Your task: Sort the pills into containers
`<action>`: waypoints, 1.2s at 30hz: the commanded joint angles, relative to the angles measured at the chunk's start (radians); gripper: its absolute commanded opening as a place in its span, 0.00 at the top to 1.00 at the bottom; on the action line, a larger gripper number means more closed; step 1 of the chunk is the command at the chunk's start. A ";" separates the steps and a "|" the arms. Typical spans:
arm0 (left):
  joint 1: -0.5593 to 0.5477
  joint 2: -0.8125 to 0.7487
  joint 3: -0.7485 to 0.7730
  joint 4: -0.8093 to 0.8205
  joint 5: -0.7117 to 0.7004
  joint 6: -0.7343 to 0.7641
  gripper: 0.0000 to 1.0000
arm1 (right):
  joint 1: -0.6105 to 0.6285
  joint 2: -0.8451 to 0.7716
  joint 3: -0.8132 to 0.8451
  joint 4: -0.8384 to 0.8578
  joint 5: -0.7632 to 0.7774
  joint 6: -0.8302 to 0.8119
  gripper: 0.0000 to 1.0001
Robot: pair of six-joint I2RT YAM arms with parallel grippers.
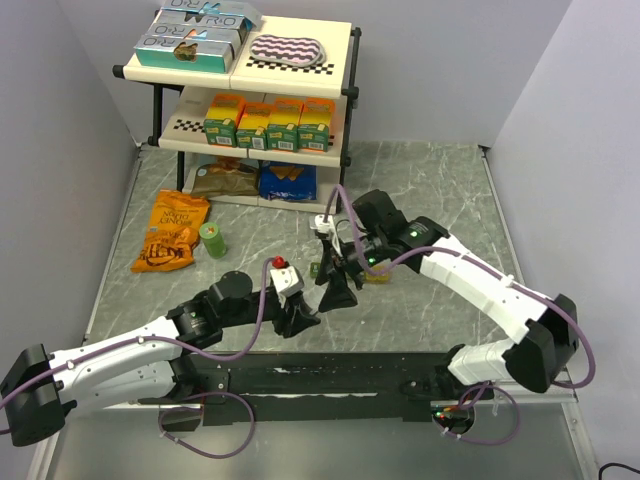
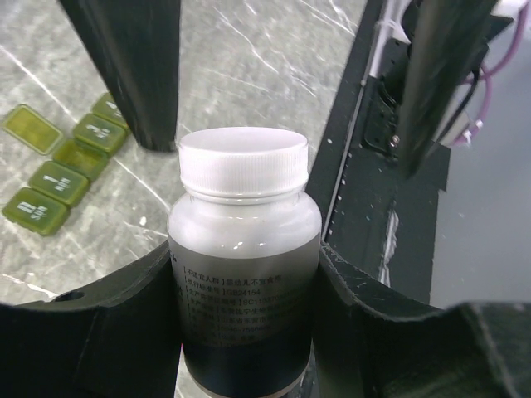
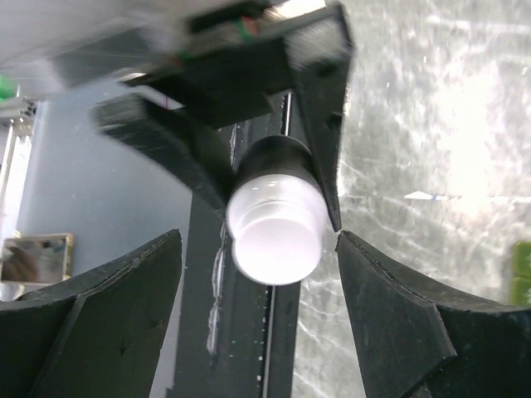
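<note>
The bottle (image 2: pixel 243 249) is cloudy translucent plastic, smooth with a soft sheen. Its cap (image 2: pixel 243 157) is white plastic, finely ribbed round the side. Its label (image 2: pixel 241 290) lies smooth and flat; paper or film, I cannot tell. The left fingers (image 2: pixel 99 332) are matt black plastic, faintly grainy, and the right fingers (image 3: pixel 99 323) look the same. At nine o'clock of the bottle, the containers (image 2: pixel 58 178) are glossy translucent green plastic. The table (image 2: pixel 249 58) has a smooth grey marble-look top, white-veined, catching glare. At one o'clock, the rail (image 2: pixel 365 207) is matt black, flecked white.
</note>
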 commanded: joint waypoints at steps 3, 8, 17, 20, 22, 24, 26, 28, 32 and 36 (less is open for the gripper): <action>0.002 0.002 0.021 0.089 -0.057 -0.029 0.99 | 0.020 0.056 0.041 0.036 0.023 0.110 0.20; 0.003 0.011 0.026 0.083 -0.062 -0.027 0.99 | 0.025 0.077 0.078 -0.002 0.012 0.078 0.53; 0.003 0.031 0.024 0.083 0.145 0.038 0.99 | 0.071 0.042 0.094 -0.232 -0.094 -0.495 0.88; 0.005 0.028 0.035 0.072 0.224 0.061 0.99 | 0.094 -0.048 -0.009 -0.177 -0.055 -0.758 0.86; 0.003 0.025 0.038 0.054 0.239 0.077 0.99 | 0.094 -0.018 0.033 -0.238 -0.042 -0.864 0.87; 0.005 0.028 0.046 0.040 0.242 0.089 0.99 | 0.091 -0.012 0.049 -0.228 -0.022 -0.876 0.88; 0.006 0.037 0.052 0.030 0.244 0.092 0.99 | 0.077 -0.024 0.052 -0.214 -0.031 -0.867 0.87; 0.005 0.045 0.052 0.033 0.247 0.089 0.99 | 0.054 -0.015 0.084 -0.252 -0.078 -0.870 0.87; 0.003 0.037 0.044 0.050 0.251 0.081 0.99 | 0.014 -0.032 0.087 -0.269 -0.118 -0.893 0.85; 0.005 0.022 0.041 0.052 0.229 0.080 0.99 | 0.011 -0.035 0.061 -0.247 -0.153 -0.821 0.78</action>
